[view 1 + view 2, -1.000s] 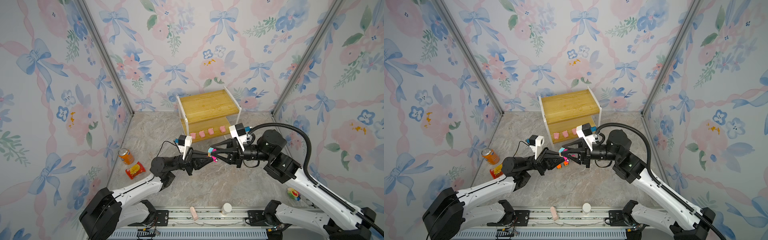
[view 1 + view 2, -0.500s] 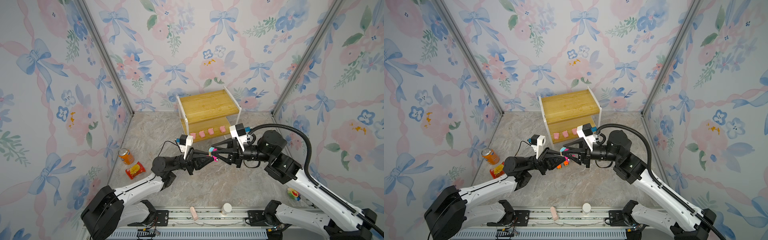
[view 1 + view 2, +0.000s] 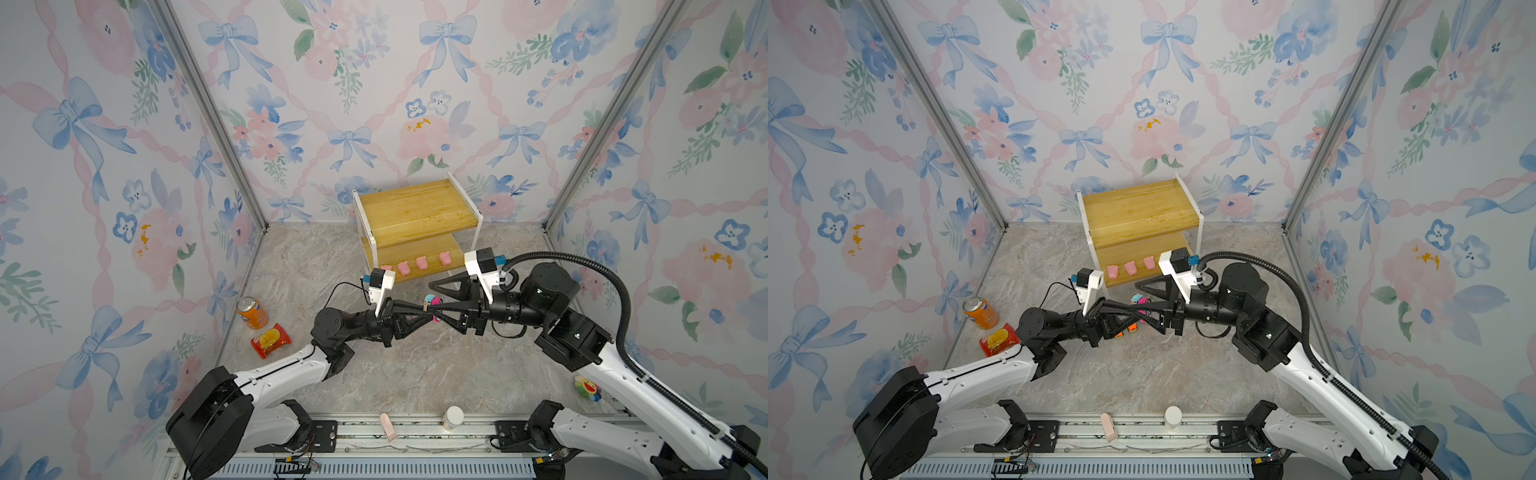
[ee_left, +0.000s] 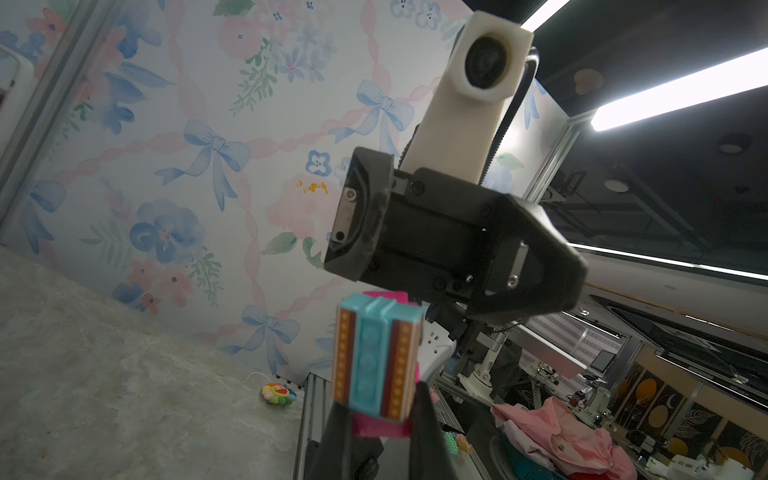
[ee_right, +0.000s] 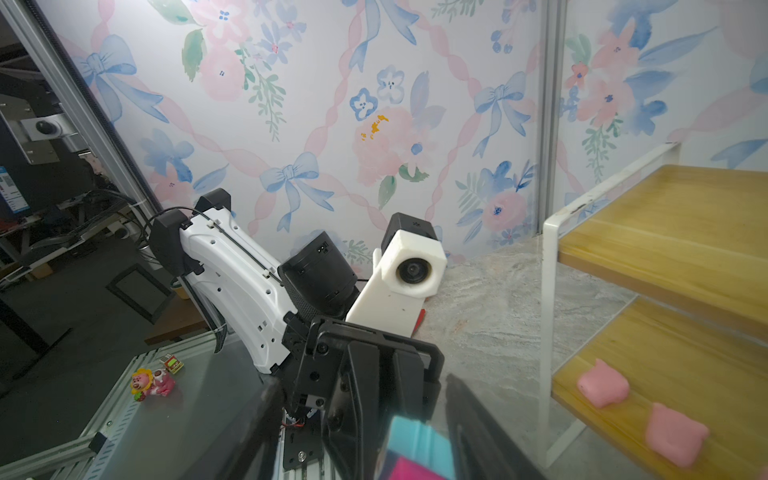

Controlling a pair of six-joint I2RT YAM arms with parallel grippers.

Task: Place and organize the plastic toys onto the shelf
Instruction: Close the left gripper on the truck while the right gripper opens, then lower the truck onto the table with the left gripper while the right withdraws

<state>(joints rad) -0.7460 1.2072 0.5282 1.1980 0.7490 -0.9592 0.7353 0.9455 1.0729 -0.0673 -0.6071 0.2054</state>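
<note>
Pink-and-teal car (image 4: pixel 376 357) held between both arms.
The left gripper (image 4: pixel 380 424) clamps its jaws on the car above the bench (image 3: pixel 415 374); the right gripper (image 3: pixel 432 298) seems to have jaws spread around it; four pigs (image 3: pixel 422 262) line the lower board of the shelf (image 3: pixel 415 208).

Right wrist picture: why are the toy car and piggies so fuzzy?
Right wrist view: the pink-and-teal plastic toy car sits very near the lens, so it is out of focus; the pale-pink pig figures on the yellowish wooden shelf look slightly smeared. Left wrist view: the car is sharp, but ceiling light strips glare white.
</note>
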